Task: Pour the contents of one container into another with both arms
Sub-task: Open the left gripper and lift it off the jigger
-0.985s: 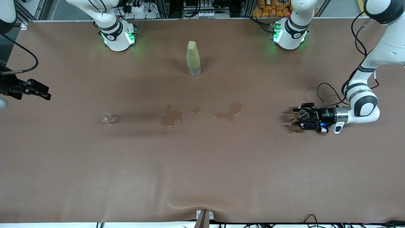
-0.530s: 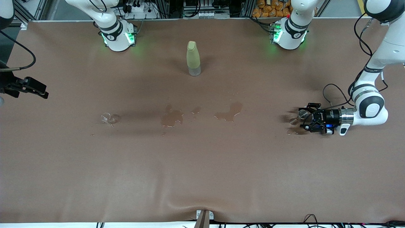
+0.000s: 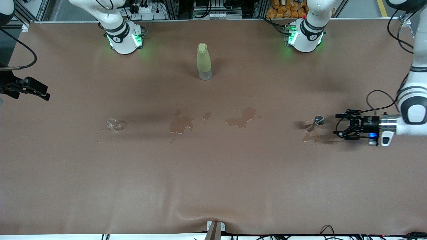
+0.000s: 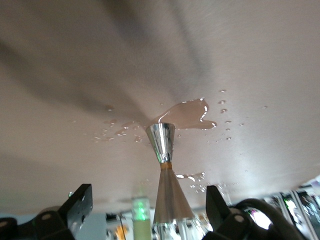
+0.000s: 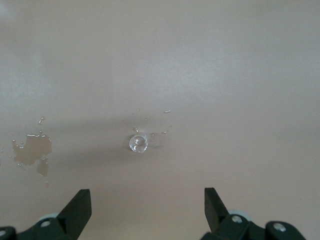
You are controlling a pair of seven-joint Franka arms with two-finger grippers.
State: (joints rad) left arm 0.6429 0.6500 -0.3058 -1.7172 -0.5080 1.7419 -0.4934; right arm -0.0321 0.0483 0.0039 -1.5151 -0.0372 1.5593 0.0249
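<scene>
The tiny glass cup (image 3: 113, 124) rests on the brown table toward the right arm's end, with droplets around it. It shows small and round (image 5: 138, 143) in the right wrist view. My right gripper (image 3: 45, 95) hangs open over the table's edge at that end, well away from the cup; its point in the right wrist view (image 5: 147, 205) has only bare table near it. The grey metal cup (image 3: 317, 121) stands free toward the left arm's end. My left gripper (image 3: 336, 124) is open beside it, apart from it. The metal cup (image 4: 167, 185) is just ahead of the left gripper (image 4: 147, 205).
A tall yellow-green bottle (image 3: 203, 61) stands mid-table, near the arms' bases. Wet puddles (image 3: 181, 124) (image 3: 241, 118) mark the table's middle. Another puddle (image 3: 312, 137) lies by the metal cup, and one more puddle (image 5: 32, 150) appears in the right wrist view.
My left gripper has drawn back from around the metal cup toward the left arm's end, leaving the cup standing. The right gripper drifted slightly toward the table's edge.
</scene>
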